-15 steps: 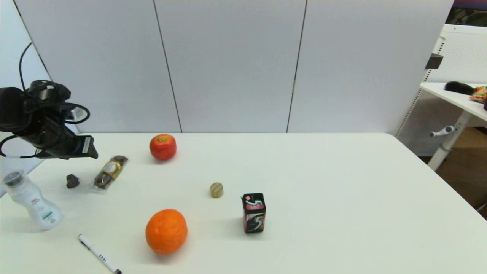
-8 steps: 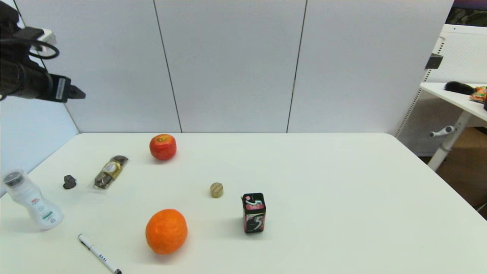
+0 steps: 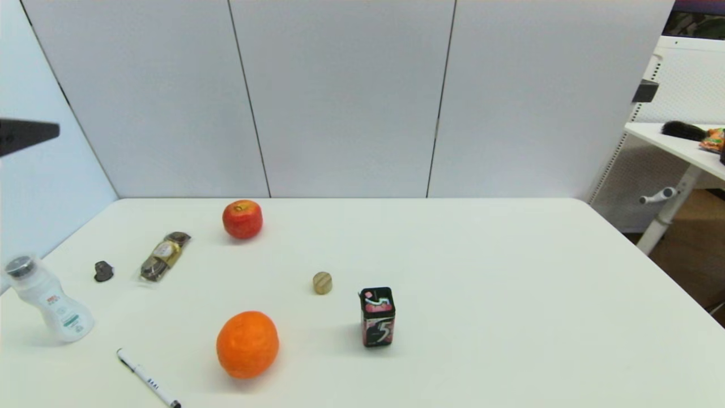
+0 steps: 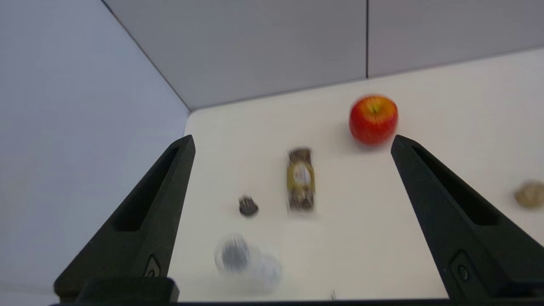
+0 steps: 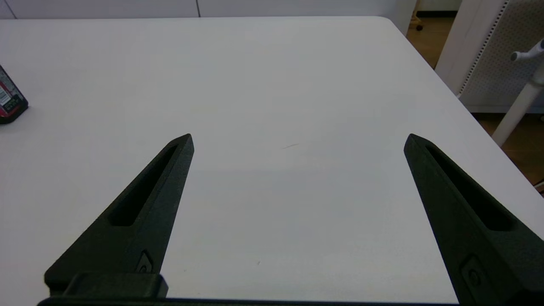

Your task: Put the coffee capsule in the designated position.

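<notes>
The coffee capsule [image 3: 103, 271] is a tiny dark pod lying on the white table [image 3: 453, 272] at the far left, just left of the chocolate pack [image 3: 165, 256]. The left wrist view shows the capsule [image 4: 248, 206] well below my left gripper [image 4: 293, 138], which hangs high above the table's left side, open and holding nothing. Only one black finger [image 3: 28, 136] of it shows at the head view's left edge. My right gripper [image 5: 299, 136] is open and empty over bare table at the right, out of the head view.
A red apple [image 3: 242, 219] sits at the back left. A white bottle [image 3: 48, 300] and a pen [image 3: 147, 378] are at the front left. An orange [image 3: 247, 344], a small wooden cylinder [image 3: 322, 283] and a black gum box [image 3: 378, 317] stand mid-table.
My left gripper has risen from just above the capsule and drawn back to the left, almost out of the head view. The capsule lies slightly farther left than one second ago.
</notes>
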You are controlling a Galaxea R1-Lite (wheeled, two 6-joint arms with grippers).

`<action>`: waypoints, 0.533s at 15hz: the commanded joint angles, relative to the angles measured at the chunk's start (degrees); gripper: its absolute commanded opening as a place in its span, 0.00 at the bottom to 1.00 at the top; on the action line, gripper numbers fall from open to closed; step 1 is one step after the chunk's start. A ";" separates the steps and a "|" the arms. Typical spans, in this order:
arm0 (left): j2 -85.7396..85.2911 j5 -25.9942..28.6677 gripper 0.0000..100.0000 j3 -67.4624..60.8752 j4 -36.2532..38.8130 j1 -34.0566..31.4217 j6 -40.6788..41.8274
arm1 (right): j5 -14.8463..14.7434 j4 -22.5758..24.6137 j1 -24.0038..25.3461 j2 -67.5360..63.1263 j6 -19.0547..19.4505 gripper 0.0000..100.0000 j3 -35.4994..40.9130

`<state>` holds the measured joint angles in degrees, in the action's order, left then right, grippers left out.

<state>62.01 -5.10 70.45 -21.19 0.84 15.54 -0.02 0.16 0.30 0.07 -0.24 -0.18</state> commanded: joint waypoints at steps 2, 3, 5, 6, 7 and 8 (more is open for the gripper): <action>-46.46 0.35 1.00 -44.17 9.67 1.88 -3.06 | 0.02 0.02 0.05 -0.07 -0.02 1.00 0.01; -50.06 0.61 1.00 -50.41 10.82 1.18 -3.85 | 0.02 0.02 0.05 -0.07 -0.02 1.00 0.01; -53.14 5.01 1.00 -57.18 16.27 0.39 -4.73 | 0.02 0.02 0.05 -0.07 -0.02 1.00 0.01; -55.86 6.33 1.00 -61.22 17.50 0.21 -5.96 | 0.02 0.02 0.05 -0.07 -0.02 1.00 0.01; -57.97 6.50 1.00 -65.18 18.81 0.13 -6.40 | 0.02 0.02 0.05 -0.07 -0.02 1.00 0.01; -60.69 6.15 1.00 -69.39 21.53 0.13 -6.66 | 0.02 0.02 0.05 -0.07 -0.02 1.00 0.01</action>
<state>12.13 -0.11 11.00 -5.14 1.45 10.23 0.00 0.16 0.33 0.07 -0.21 -0.18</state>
